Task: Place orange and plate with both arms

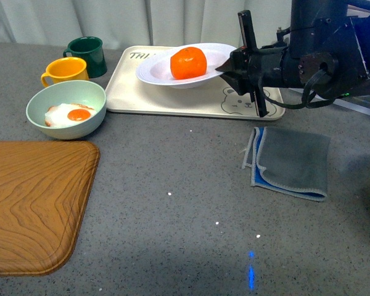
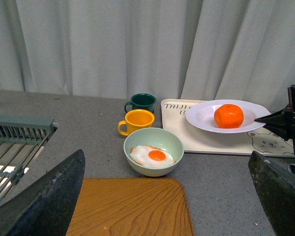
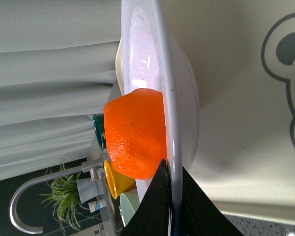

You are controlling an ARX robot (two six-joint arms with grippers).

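A wooden board (image 1: 31, 203) is noted near left. A cream tray (image 1: 172, 102) is seen far centre, with the plate (image 1: 153, 73) over it; contact between the two cannot be determined. The plate's right rim is clamped between the fingers of the right gripper (image 1: 224, 66). A grey cloth (image 1: 293, 161) is laid nearer, right of centre. A pale green bowl (image 1: 46, 98) with a fried egg (image 1: 74, 114) is set left of the tray. The orange (image 1: 188, 63) is seated in the plate. The left gripper (image 2: 167, 153) is observed spread wide, nothing held.
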